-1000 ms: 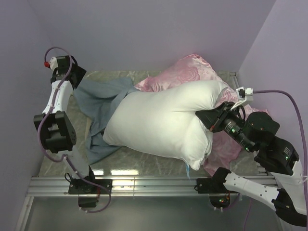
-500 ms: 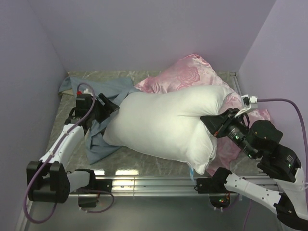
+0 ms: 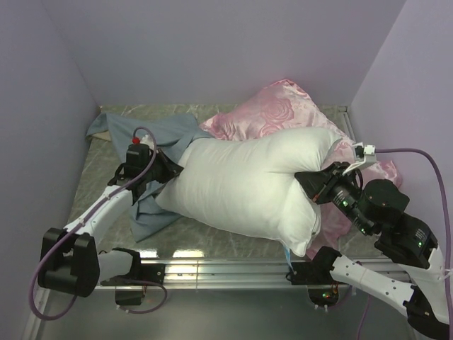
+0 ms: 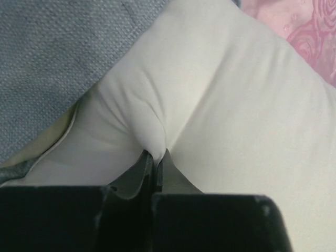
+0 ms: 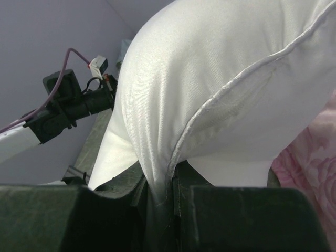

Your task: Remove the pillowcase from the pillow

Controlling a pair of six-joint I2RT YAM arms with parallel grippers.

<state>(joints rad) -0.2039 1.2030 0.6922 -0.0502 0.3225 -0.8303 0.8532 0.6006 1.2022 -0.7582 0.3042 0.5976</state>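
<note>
While left fingers (image 4: 134, 178) pinch tight on pillow (image 3: 248, 177) fold | right fingers (image 5: 202, 176) clamp its edge

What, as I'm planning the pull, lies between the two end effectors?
The pillow: it spans from the left end effector to the right end effector, each pinching it, as the top view shows.

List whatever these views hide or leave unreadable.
1. Top view: the tips of the left gripper are buried in the pillow.
2. Top view: the pillow covers part of the pillowcase, hiding its full extent.
3. Top view: the pillow and right arm cover much of the pink cushion.
4. Right wrist view: the pillow blocks most of the scene past the right gripper.
</note>
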